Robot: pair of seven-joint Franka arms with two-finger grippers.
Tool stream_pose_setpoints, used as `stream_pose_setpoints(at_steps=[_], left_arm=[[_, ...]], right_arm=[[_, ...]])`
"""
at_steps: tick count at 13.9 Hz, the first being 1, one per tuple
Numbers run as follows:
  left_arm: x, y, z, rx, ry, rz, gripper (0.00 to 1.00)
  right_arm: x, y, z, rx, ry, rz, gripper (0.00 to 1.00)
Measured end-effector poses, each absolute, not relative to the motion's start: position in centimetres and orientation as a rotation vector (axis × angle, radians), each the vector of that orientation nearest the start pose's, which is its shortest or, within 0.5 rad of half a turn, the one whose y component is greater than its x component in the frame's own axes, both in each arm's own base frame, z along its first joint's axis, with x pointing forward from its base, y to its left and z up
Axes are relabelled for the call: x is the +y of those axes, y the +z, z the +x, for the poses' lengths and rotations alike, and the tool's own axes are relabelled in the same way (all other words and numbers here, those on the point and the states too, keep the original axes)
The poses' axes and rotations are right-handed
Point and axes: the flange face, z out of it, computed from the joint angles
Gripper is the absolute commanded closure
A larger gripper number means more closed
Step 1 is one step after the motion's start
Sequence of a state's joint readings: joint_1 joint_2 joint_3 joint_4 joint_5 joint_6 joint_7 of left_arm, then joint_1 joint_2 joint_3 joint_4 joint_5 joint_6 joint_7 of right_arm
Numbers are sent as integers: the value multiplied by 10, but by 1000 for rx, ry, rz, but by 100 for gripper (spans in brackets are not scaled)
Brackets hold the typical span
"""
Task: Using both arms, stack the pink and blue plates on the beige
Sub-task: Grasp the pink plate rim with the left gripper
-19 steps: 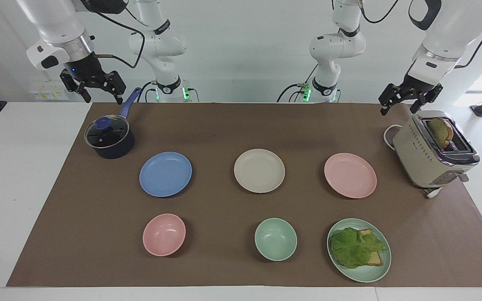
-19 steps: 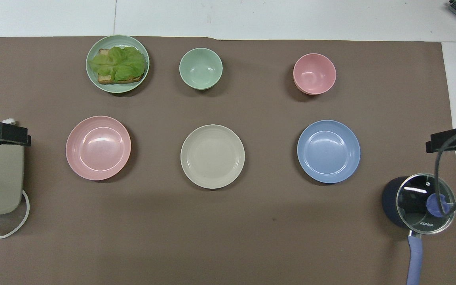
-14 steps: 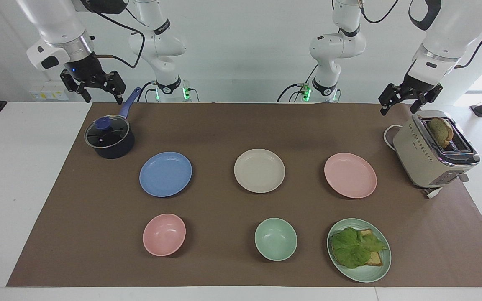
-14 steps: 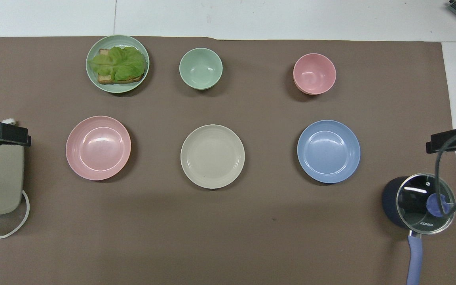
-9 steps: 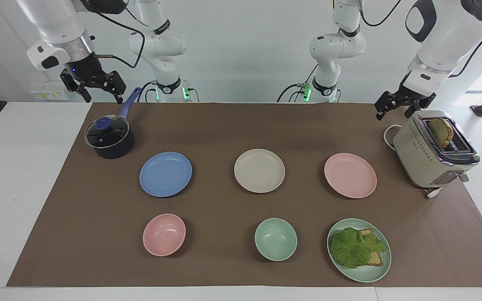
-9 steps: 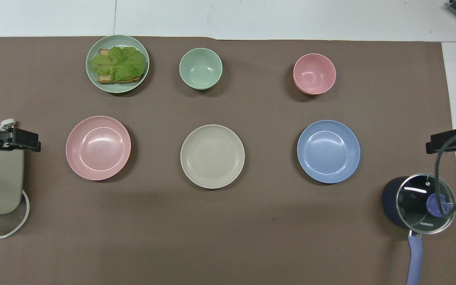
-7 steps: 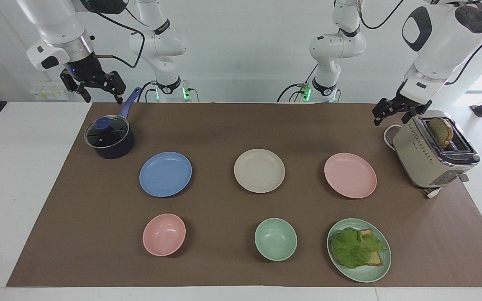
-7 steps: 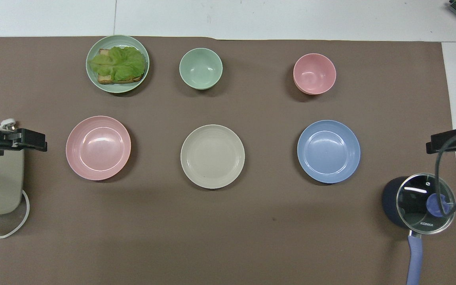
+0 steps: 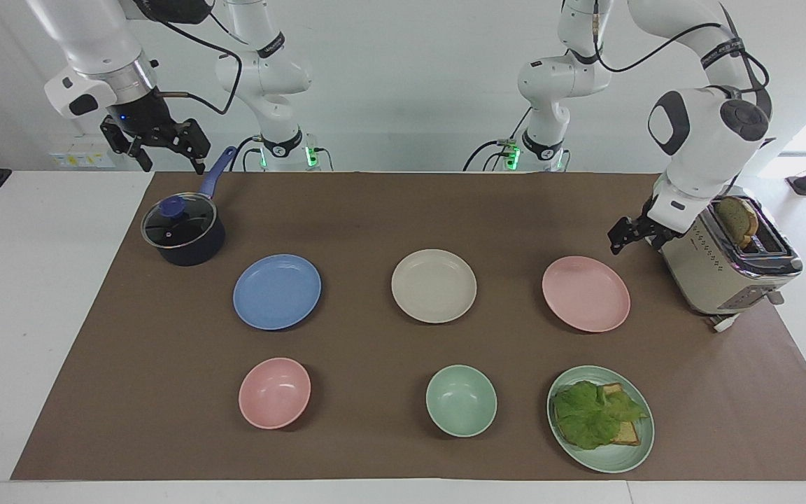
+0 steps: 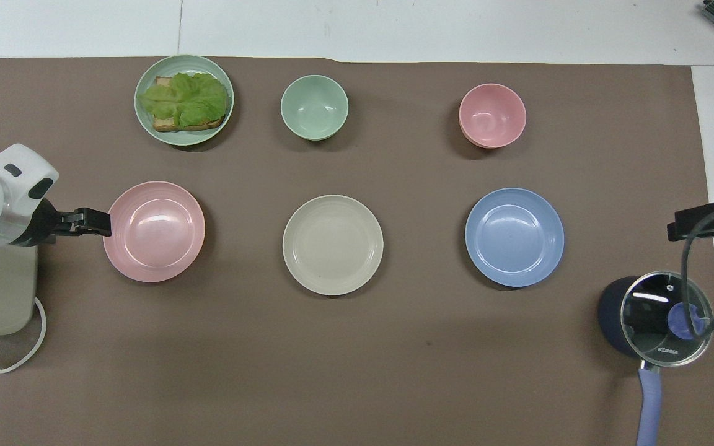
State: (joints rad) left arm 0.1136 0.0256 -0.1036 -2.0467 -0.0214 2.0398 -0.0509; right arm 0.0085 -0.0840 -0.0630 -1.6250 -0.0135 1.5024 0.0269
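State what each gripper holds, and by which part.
Nothing: the left gripper is open beside the round pale pink plate; the right gripper is open above the table.

White table (image 9: 25, 294) was covered by a brown mat (image 9: 389, 210), pale plain wall (image 9: 403, 84) was seen at the robots' end, bright daylight was noted toward the left arm's end.

On the brown mat (image 9: 389, 210) you have a dark saucepan (image 9: 183, 238) with a glass lid and a blue handle, standing near the robots at the right arm's end. At the left arm's end you see a beige toaster (image 9: 725, 259) with a slice of bread (image 9: 737, 220) in its slot. Farthest from the robots you find a row: a pink bowl (image 9: 274, 393), a green bowl (image 9: 461, 400), and a green plate (image 9: 613, 455) carrying lettuce (image 9: 592, 413) over bread.
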Motion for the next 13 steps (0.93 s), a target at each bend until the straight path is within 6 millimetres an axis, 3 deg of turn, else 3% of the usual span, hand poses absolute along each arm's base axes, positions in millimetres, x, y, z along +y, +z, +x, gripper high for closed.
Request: stream_pose_setpoints(at_steps=[2, 5, 11, 13], left_arm=[[8, 389, 562, -129, 85, -3172, 0], [16, 353, 569, -159, 133, -3180, 0], [33, 329, 569, -213, 188, -3182, 0], [32, 324, 566, -237, 205, -3178, 17]], right_arm=[[-31, 638, 520, 129, 62, -3146, 0], [-32, 638, 520, 129, 62, -3146, 0], [-33, 638, 520, 132, 63, -3146, 0], [-33, 638, 520, 132, 63, -3146, 0]])
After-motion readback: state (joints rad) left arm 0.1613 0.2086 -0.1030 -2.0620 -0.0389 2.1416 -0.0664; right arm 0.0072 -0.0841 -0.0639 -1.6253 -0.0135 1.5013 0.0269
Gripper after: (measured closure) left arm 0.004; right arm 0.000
